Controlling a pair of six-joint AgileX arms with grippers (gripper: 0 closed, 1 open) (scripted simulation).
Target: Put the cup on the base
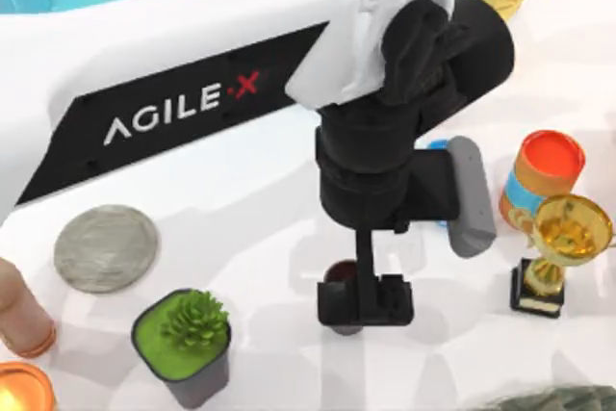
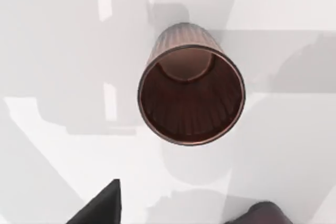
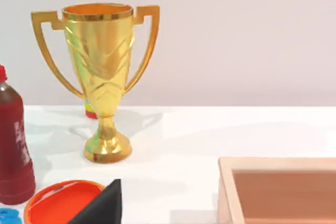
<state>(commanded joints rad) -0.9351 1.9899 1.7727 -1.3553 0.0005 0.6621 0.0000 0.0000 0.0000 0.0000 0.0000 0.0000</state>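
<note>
Top view: my left arm reaches across the table, its left gripper hanging low near the front middle. The cup stands upright on the white table, just beside the fingers and partly hidden by them. The base lies well apart, toward the table's left side, bare. A potted plant sits in front of it; a trophy and an orange-topped can stand at the right.

Left wrist view: I look into the cup's dark mouth. Two fingertips sit spread apart, short of the rim, not touching it.

Right wrist view: right gripper parked; I cannot tell its finger state. A gold trophy stands ahead.
</note>
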